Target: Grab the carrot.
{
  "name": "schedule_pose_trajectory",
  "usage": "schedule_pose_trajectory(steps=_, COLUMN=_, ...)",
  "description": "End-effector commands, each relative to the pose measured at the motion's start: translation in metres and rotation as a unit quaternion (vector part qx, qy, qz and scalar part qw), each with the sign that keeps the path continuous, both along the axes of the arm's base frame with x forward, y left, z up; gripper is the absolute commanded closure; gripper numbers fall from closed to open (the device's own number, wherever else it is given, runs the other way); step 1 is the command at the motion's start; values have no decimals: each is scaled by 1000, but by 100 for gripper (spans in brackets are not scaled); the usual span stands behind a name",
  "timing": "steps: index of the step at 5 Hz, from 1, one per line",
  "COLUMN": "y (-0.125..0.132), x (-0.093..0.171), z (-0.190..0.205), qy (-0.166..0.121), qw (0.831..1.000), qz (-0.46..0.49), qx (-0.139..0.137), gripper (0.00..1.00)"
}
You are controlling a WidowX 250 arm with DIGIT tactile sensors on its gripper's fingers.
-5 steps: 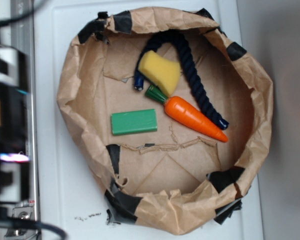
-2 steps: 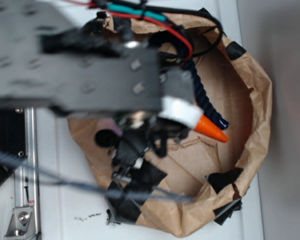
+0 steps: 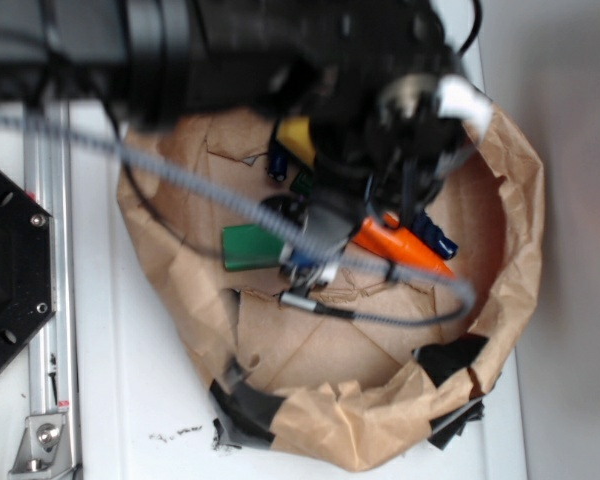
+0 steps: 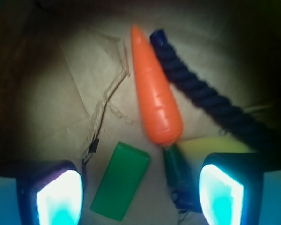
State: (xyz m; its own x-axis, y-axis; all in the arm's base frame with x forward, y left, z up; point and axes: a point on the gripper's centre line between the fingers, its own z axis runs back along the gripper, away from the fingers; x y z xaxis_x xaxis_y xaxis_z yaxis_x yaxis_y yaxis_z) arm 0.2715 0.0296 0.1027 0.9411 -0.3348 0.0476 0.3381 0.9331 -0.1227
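The carrot [image 4: 155,96] looks like glossy hard plastic: light, stiff and probably slippery, tapering to a point. My guess is the thick shoulder just above its dark green cap gives the surest hold, taken across its width. It lies ahead of the claw [image 4: 139,194] and slightly toward the right finger, point aimed away, flat on the brown paper beside the dark rope [image 4: 201,93], with the green block [image 4: 121,180] nearer, between the fingers. The claw is spread wide, gripping nothing and touching nothing

carrot [image 4: 156,103] orange, dark green cap | block [image 4: 121,180] green | rope [image 4: 203,96] navy
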Motion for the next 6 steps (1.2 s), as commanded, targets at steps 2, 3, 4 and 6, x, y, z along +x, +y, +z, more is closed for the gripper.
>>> schedule_pose_trajectory(steps=2, y=-10, x=5, z=-5, qy=-26, qw=999, qz=-32, qx=18, gripper=0)
schedule_pose_trajectory(steps=3, y=-17, x=10, z=-36, qy=-1, qw=997, qz=-51, qx=53, gripper=0)
schedule_pose_trajectory(steps=4, y=-25, x=19, z=-63, qy=20, qw=995, qz=-67, qx=75, gripper=0)
schedule_pose_trajectory(steps=6, y=-56, x=20, z=-84, qy=36, qw=994, qz=-79, qx=70, gripper=0)
